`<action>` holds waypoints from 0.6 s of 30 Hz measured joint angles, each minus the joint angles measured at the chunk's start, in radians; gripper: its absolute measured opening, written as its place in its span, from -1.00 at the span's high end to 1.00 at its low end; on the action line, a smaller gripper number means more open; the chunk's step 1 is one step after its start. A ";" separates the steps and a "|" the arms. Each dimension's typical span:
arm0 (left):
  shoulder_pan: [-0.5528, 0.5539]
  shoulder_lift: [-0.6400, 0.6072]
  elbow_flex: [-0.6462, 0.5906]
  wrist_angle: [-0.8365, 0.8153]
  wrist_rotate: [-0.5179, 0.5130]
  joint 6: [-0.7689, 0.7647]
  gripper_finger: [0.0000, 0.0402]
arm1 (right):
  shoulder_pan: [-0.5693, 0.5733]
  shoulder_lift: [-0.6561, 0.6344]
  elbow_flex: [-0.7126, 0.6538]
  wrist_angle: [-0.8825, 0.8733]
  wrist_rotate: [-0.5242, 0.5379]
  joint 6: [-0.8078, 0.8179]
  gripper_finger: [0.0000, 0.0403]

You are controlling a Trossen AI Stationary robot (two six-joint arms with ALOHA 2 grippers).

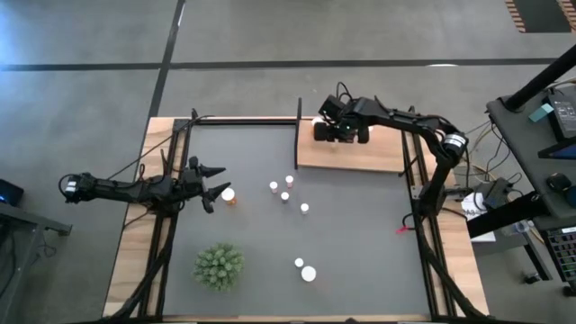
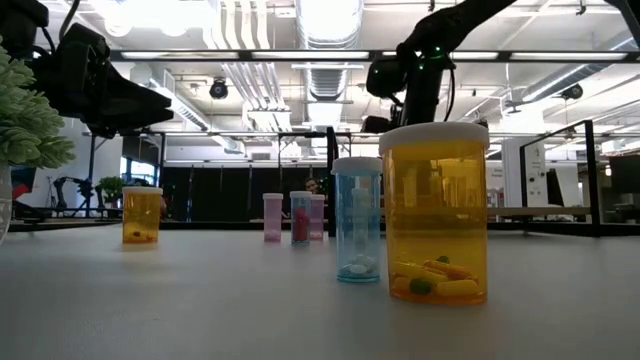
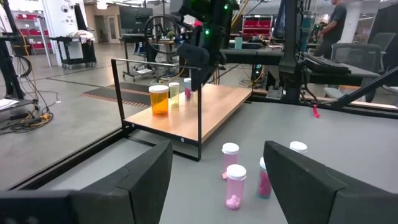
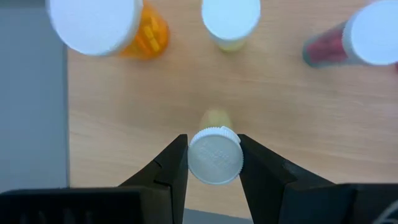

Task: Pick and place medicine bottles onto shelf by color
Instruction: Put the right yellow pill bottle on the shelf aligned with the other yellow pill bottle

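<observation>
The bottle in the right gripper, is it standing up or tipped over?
Upright. The right wrist view looks straight down on the yellowish bottle's round white cap between the right gripper's fingers, above the shelf.

left claw [image 1: 213, 183] spread, hovering | right claw [image 4: 214, 163] pinched, arm stretched forward

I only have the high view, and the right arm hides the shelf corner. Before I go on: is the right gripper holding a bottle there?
Observer: Yes. The right wrist view shows the right gripper closed on the white cap of a yellowish bottle, over the shelf.
Operator: What stands on the shelf near it?
Observer: An orange bottle, a second yellowish bottle and a reddish bottle.
Operator: And the left gripper?
Observer: The left gripper is open with nothing between its fingers. A pink bottle stands just ahead of it.
</observation>
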 joint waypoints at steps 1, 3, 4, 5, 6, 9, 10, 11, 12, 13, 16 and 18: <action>0.000 0.000 0.000 0.000 0.000 0.000 -0.18 | -0.003 0.000 0.000 0.004 0.000 0.000 0.44; 0.000 0.000 0.000 0.000 0.000 0.000 -0.18 | -0.011 0.001 0.000 0.003 0.000 0.000 0.44; 0.000 0.000 0.000 0.000 0.000 0.000 -0.18 | -0.014 0.003 0.000 0.004 0.000 -0.001 0.44; 0.000 0.000 0.000 0.000 0.000 0.000 -0.18 | -0.015 0.004 0.000 0.004 0.000 -0.001 0.44; 0.000 0.000 0.000 0.000 0.000 0.000 -0.18 | -0.018 0.005 0.000 0.003 0.000 -0.002 0.44; 0.000 0.000 0.000 0.000 0.000 0.000 -0.18 | -0.022 0.015 0.000 0.003 -0.001 -0.003 0.44; 0.000 0.000 0.000 0.000 0.000 0.000 -0.18 | -0.025 0.017 0.000 0.004 -0.001 -0.004 0.44; 0.000 0.000 0.000 0.000 0.000 0.000 -0.18 | -0.026 0.018 0.000 0.007 -0.006 -0.006 0.44; 0.000 0.000 0.000 0.000 0.000 0.000 -0.18 | -0.027 0.017 0.000 0.010 -0.015 -0.010 0.44; 0.000 0.000 0.000 0.000 0.000 0.000 -0.18 | -0.029 0.017 0.000 0.013 -0.018 -0.014 0.44; 0.000 0.000 0.000 0.000 0.000 0.000 -0.18 | -0.031 0.017 0.000 0.017 -0.019 -0.016 0.44; 0.000 0.000 0.000 0.000 0.000 0.000 -0.18 | -0.035 0.017 0.000 0.018 -0.019 -0.016 0.43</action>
